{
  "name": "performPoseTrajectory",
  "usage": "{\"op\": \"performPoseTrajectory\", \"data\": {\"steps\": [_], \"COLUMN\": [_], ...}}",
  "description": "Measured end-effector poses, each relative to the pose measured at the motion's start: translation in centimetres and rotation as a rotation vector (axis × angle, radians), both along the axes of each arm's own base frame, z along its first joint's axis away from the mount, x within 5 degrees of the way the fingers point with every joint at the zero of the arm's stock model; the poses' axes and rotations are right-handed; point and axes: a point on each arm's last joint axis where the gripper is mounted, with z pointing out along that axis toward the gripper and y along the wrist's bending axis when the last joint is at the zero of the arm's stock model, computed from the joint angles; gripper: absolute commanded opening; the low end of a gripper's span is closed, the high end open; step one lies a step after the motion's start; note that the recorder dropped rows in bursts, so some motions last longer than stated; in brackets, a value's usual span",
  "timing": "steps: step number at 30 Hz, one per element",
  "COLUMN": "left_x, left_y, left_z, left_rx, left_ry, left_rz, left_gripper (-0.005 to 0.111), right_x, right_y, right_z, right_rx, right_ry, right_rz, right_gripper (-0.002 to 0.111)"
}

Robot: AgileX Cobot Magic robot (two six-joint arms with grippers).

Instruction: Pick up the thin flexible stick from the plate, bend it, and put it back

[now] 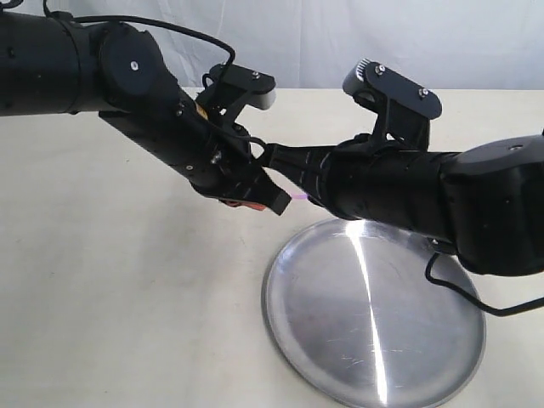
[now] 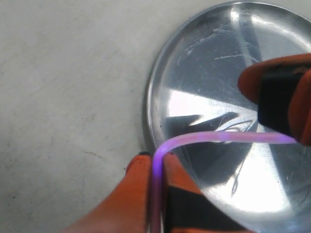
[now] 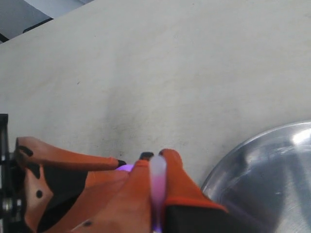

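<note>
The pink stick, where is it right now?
Exterior view, near centre: the stick hangs bent between the left claw and right claw, over the edge of the plate.

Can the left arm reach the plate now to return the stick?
Probably yes: the plate lies bare close by, nothing between. But the left gripper and right gripper both clamp the stick.

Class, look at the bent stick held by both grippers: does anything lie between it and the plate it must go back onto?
Nothing visible does. The plate lies bare beneath, and the thin flexible stick is clamped at its ends by the left gripper and the right gripper.
</note>
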Motion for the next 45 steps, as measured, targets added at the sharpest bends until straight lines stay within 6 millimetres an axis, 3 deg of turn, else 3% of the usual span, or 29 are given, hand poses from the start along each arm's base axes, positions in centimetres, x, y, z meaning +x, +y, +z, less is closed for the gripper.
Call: {"op": "performPoseTrajectory", "data": {"steps": [34,45], "left_x": [0.05,0.18], "left_y": [0.0,0.01], "left_z": [-0.32,-0.29], "left_rx": [0.013,0.015], "left_ry": [0.005,-0.012], "left_rz": [-0.005,-0.006], "left_gripper": [0.0,0.0], "right_x": [-0.08,0.01], "right_y": [0.23,0.14], "right_z": [-0.06,-0.19], "right_rx": [0.014,0.11], "right_ry": [0.008,0.058], "right_rz": [0.02,-0.08], "right_gripper": [-0.001,-0.001]}}
